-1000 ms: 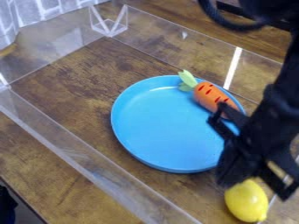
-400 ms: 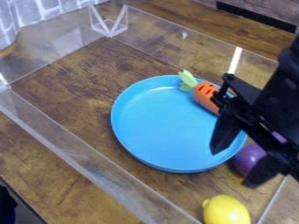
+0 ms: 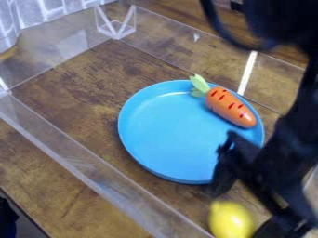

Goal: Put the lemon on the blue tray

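Note:
The lemon [image 3: 230, 221] lies on the wooden table at the bottom edge of the view, just outside the near right rim of the blue tray [image 3: 168, 130]. My black gripper [image 3: 258, 200] hangs blurred right over the lemon. Its fingers look spread, one finger [image 3: 231, 165] over the tray's rim and the other to the lemon's right. Nothing appears clamped between them. The arm covers the table to the right of the tray.
An orange carrot with a green top [image 3: 230, 106] rests on the tray's far right rim. Low clear plastic walls [image 3: 74, 149] border the wooden table [image 3: 87, 79]. A small clear stand [image 3: 115, 20] sits at the back.
The gripper has dropped down and left over the lemon, and its jaws have spread. The lemon has shifted slightly left. A purple thing seen beside the tray is now hidden behind the arm.

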Controlling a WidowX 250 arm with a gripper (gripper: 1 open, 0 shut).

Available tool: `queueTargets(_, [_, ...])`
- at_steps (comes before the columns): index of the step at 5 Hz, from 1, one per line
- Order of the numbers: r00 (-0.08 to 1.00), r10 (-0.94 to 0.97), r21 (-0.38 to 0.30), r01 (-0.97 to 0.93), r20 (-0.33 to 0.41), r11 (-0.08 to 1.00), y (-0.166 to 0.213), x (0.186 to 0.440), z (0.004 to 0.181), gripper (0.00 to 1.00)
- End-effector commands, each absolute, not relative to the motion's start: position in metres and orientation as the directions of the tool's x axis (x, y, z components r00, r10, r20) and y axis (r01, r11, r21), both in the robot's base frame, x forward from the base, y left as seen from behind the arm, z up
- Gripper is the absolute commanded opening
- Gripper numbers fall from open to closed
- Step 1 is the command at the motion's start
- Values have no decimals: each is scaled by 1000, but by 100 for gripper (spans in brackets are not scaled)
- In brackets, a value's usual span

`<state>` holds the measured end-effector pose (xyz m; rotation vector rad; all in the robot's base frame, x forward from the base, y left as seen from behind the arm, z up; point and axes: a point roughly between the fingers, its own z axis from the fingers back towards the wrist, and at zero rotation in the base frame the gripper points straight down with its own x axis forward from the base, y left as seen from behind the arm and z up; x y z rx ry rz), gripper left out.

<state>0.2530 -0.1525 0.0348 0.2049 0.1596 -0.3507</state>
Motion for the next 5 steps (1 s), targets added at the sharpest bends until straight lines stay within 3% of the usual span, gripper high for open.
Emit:
queueTargets(1, [925, -344, 154, 368, -162, 917, -174, 265, 39, 100])
queueTargets(4, [950, -241, 159, 274, -200, 948, -189, 263, 28, 100])
queueTargets(5, [960, -186, 165, 222, -210, 961, -190, 259, 28, 0])
